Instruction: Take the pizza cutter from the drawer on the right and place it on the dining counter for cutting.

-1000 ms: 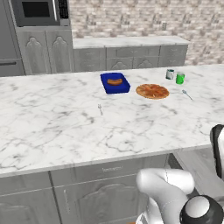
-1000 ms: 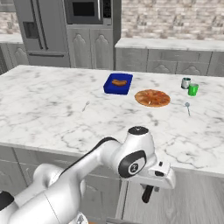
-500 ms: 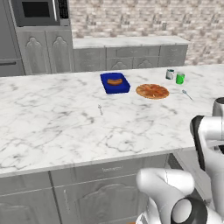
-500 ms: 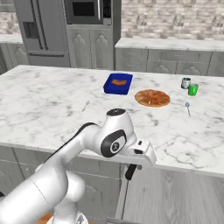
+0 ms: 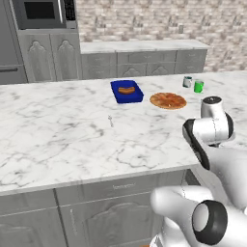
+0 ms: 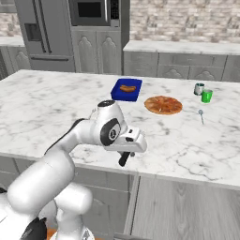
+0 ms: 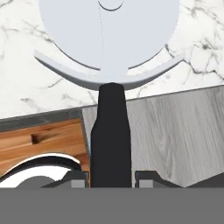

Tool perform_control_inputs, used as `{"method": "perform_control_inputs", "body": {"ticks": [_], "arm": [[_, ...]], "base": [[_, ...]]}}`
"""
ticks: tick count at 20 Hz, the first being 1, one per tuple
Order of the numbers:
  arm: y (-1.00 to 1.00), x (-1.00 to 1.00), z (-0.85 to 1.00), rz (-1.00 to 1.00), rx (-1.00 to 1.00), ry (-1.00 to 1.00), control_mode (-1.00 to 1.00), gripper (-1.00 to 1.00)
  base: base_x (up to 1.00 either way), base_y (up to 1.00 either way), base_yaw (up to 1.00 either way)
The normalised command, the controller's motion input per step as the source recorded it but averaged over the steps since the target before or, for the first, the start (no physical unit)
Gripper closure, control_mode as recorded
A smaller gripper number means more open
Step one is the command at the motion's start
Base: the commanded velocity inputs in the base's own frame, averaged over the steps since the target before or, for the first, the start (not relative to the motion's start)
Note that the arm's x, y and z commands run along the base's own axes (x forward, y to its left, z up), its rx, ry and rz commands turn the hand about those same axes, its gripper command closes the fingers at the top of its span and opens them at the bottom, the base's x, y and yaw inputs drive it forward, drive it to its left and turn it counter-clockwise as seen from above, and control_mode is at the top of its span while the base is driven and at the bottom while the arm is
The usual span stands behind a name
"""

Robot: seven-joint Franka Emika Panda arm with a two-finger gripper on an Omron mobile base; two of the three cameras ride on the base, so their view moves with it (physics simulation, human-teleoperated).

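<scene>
1. No readable writing or brand marks anywhere.
2. The tool [image 7: 111, 177] pinches the black handle of the silvery-white round-wheeled pizza cutter [image 7: 110, 65].
3. The cutter hangs at the near edge of the white marble, grey-veined surface [image 6: 56, 103].
4. The wheel's top is cut off in the hand view.
5. The fingertips [image 7: 148, 178] are largely hidden.
</scene>
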Motion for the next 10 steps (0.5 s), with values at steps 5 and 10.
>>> {"method": "perform_control_inputs", "body": {"ticks": [5,10], "arm": [[0.28,1.0,-0.04,0.0,0.02,0.0,-1.0,1.0],[-0.1,0.85,-0.18,0.1,0.23,-0.05,-1.0,1.0]], "base": [[0.0,0.0,0.0],[0.0,0.0,0.0]]}}
